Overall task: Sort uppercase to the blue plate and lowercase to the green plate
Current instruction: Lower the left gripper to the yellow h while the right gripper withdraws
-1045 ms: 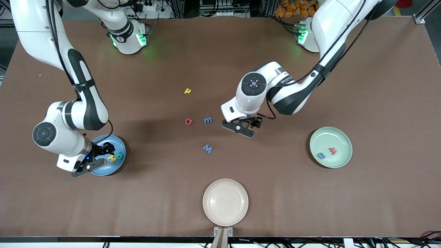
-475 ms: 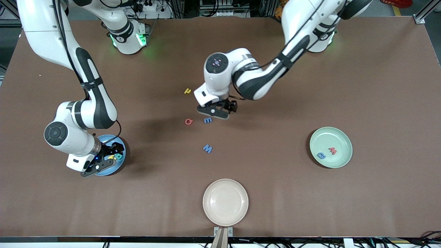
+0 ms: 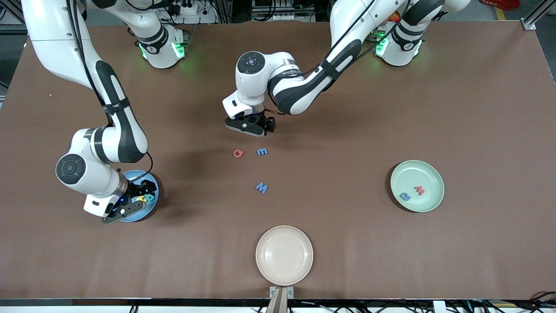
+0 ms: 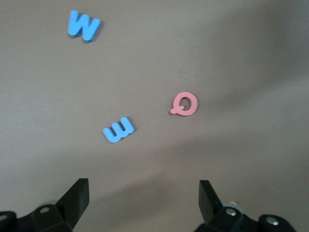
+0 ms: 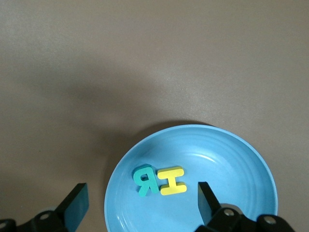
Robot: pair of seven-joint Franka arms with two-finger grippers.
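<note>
The left pincer (image 3: 247,126) hangs wide over the yellow letter, ready to grab it. The right pincer (image 3: 126,204) is wide and empty over the blue plate (image 5: 231,150), where R (image 5: 144,179) and H (image 5: 172,180) lie.

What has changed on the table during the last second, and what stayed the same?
The left gripper, open and empty, swung from beside the blue m toward the right arm's end and the bases, now covering the spot where the tiny yellow letter lay. The right gripper, open, shifted slightly over the blue plate. Letters and plates stayed put.
</note>
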